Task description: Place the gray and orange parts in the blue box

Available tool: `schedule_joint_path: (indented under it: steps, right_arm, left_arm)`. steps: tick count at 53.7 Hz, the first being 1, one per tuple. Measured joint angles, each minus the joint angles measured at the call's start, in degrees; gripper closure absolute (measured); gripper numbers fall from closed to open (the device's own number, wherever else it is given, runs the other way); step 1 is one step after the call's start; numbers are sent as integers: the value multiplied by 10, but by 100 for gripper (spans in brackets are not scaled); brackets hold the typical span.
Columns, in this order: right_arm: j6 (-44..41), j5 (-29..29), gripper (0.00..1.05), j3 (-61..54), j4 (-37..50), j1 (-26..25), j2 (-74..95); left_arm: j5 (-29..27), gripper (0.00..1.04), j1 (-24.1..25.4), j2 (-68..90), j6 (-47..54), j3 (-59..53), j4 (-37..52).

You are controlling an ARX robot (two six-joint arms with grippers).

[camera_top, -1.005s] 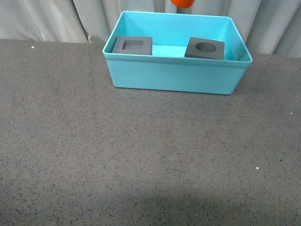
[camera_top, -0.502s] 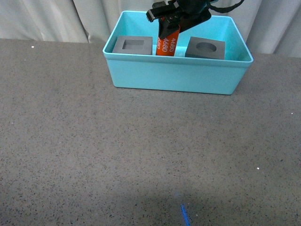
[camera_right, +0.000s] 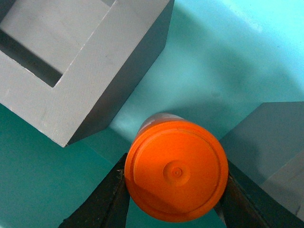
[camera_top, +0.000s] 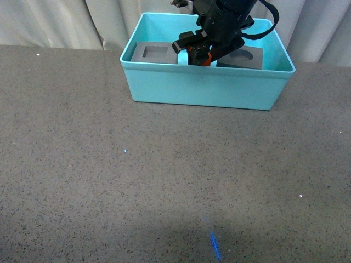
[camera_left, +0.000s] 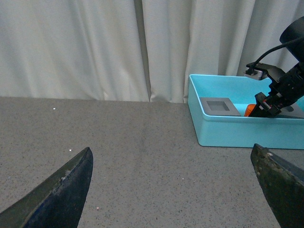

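The turquoise blue box (camera_top: 208, 87) stands at the back of the table. Inside, the gray cube with a square recess (camera_top: 156, 53) sits at the left and the gray cube with a round recess (camera_top: 247, 56) at the right. My right gripper (camera_top: 198, 55) is lowered into the box between them, shut on the orange cylinder (camera_right: 175, 170), of which only a sliver (camera_top: 205, 59) shows in front. The right wrist view shows the cylinder's round end between the square-recess cube (camera_right: 76, 61) and the other cube (camera_right: 270, 147). My left gripper (camera_left: 171, 190) is open and empty over the table.
A pale curtain (camera_top: 49, 22) hangs behind the table. The dark speckled tabletop (camera_top: 164, 181) stretches in front of the box. In the left wrist view the box (camera_left: 237, 133) stands at the right with my right gripper (camera_left: 273, 97) in it.
My right gripper came down from above the box with the orange cylinder and has sunk lower between the two gray cubes. The cubes and box have not moved.
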Motion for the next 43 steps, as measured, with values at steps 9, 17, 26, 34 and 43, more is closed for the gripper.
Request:
schedule_joint_path:
  steps: [9,17,26,34,43]
  right_arm:
    - [0,9,58,-5,9,0,0]
    - [10,0,38,-28,26,-1,-14]
    - [37,-31,12,-100,81,-10,-68]
    - [64,-43,10,-221,176,-27,-174]
    - [87,-29,10,-408,322,-49,-348]
  left_arm:
    - [0,7,0,0,0,0,0]
    - [0,7,0,0,0,0,0]
    - [0,7,0,0,0,0,0]
    - [0,7,0,0,0,0,0]
    - [0,7,0,0,0,0,0]
